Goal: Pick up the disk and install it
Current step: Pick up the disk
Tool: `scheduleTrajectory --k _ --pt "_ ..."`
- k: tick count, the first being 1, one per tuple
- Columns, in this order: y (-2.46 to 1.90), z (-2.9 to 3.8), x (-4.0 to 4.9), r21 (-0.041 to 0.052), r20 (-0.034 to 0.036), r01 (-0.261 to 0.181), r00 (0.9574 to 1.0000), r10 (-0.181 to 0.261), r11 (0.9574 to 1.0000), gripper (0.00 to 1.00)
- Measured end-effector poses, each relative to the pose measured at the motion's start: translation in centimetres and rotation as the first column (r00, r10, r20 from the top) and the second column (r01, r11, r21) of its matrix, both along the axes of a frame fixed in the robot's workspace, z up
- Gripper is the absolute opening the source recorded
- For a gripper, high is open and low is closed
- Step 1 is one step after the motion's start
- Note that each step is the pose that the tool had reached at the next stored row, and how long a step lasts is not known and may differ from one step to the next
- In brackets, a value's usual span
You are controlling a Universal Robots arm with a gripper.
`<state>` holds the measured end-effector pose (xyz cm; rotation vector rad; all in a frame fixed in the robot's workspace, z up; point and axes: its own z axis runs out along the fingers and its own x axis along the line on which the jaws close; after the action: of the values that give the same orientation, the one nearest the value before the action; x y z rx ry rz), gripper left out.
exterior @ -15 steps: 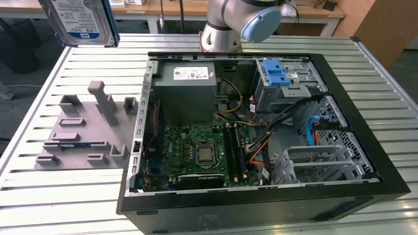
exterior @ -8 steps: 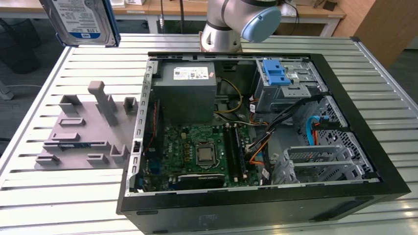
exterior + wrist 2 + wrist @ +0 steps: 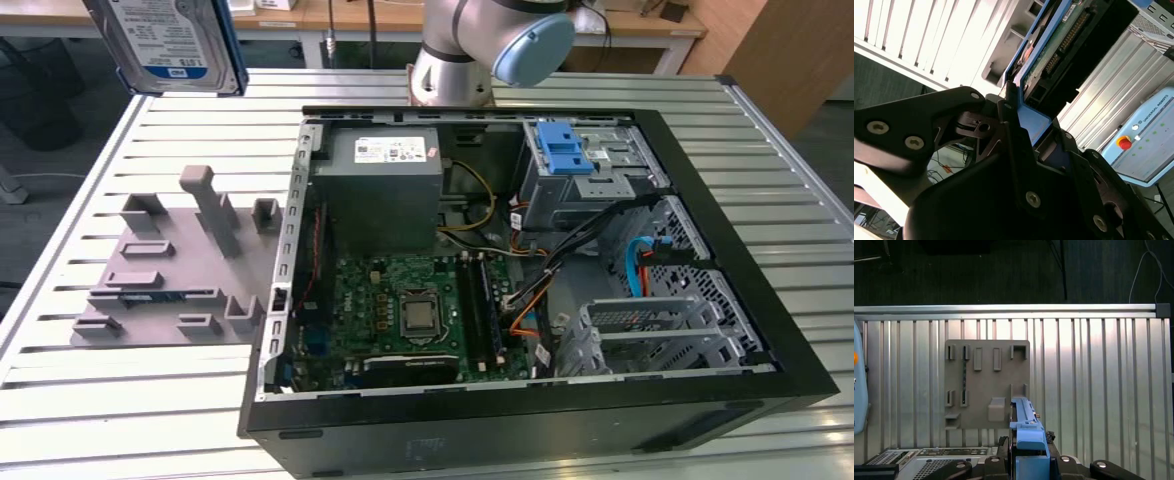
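In the exterior view, the disk hangs in the air at the exterior view's upper left, above the far corner of the table. It is a flat silver-metal slab with a blue-and-white label and a blue plastic edge. The table is ribbed aluminium slats. On it lies the open black computer case, with a boxy grey power supply, a green motherboard, loose cables and a blue plastic drive tray inside. A matte grey fixture plate with upright pegs and slots lies just beside the case, on the exterior view's left. The grey arm rises behind the case. In the second wrist view, the black gripper is closed on the disk's blue bracket, with the fingers pressed against it. The disk's green circuit board faces the camera, and a pale pendant with a red button stands beyond. In the first wrist view, the disk is seen edge-on in the gripper, above the fixture plate and the slatted table.
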<state>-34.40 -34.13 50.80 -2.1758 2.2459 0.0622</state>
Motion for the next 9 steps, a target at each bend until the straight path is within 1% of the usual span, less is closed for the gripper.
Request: scheduleTrajectory --k 9 --pt "0.00 0.00 0.31 0.0000 0.0001 0.000 1.0000 0.000 1.0000 0.36"
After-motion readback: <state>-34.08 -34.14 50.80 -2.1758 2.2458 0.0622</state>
